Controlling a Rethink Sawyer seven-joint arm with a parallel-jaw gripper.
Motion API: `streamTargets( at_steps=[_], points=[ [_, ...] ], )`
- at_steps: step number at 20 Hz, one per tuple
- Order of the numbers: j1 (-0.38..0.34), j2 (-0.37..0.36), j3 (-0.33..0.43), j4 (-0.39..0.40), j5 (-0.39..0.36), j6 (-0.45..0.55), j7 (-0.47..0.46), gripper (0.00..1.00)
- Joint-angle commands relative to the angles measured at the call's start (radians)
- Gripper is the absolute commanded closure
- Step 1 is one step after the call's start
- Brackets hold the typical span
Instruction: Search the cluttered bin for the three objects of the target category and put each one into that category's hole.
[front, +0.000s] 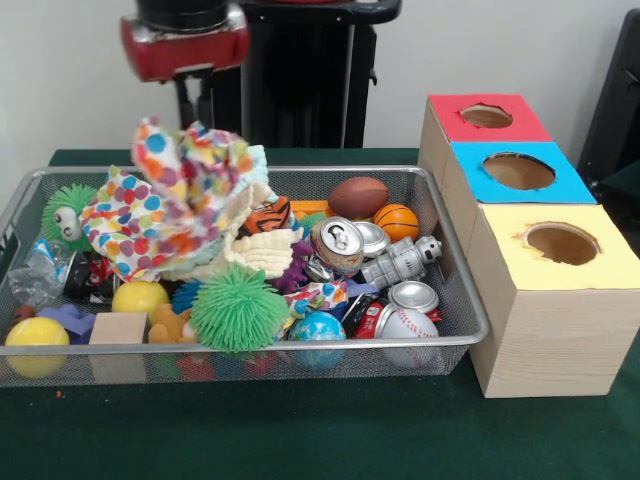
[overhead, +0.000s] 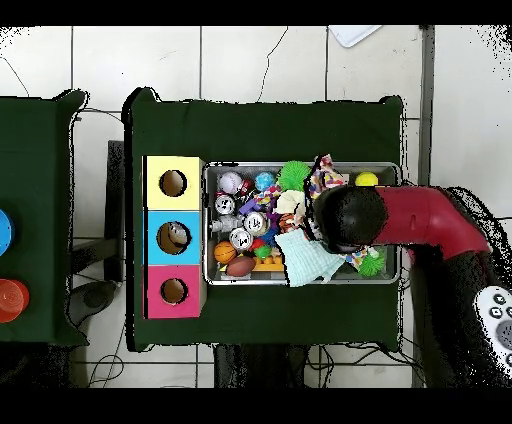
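Observation:
The wire mesh bin (front: 300, 345) sits on the green table and also shows in the overhead view (overhead: 300, 281). One clear wrinkly plastic bag (front: 35, 280) lies at the bin's left end; the other bags are hidden in the clutter. The red-topped hole (front: 487, 116) is the farthest of the three in the wooden box, and it shows in the overhead view (overhead: 173, 291). My gripper (front: 188, 118) hangs under the red arm head, right over a bunched-up polka-dot cloth (front: 170, 200) that rises toward it and hides its tip. In the overhead view the arm (overhead: 420, 220) covers the gripper.
The bin holds drink cans (front: 338, 243), a green spiky ball (front: 237, 307), a football (front: 357, 196), a basketball (front: 397, 221), a baseball (front: 405, 322), a yellow ball (front: 37, 333) and a wooden block (front: 117, 328). The blue-topped hole (front: 518, 170) and the yellow-topped hole (front: 561, 243) lie nearer.

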Motion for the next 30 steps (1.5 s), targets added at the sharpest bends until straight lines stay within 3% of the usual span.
streamTargets(
  at_steps=[1,2,6,10,16,21,30],
  points=[
    [0.063,-0.029,-0.057,0.180,0.097,-0.025,0.249,1.00],
    [0.078,-0.026,-0.083,0.180,0.111,-0.042,0.239,0.00],
    [0.090,-0.021,-0.101,0.175,0.106,-0.055,0.233,0.00],
    [0.072,-0.007,-0.120,0.135,0.079,-0.062,0.169,0.00],
    [-0.003,0.055,-0.141,0.028,-0.045,-0.076,0.006,0.00],
    [-0.087,0.130,-0.092,-0.055,-0.108,-0.086,-0.132,0.00],
    [-0.140,0.194,-0.026,-0.088,-0.146,-0.087,-0.154,0.00]
  ],
)
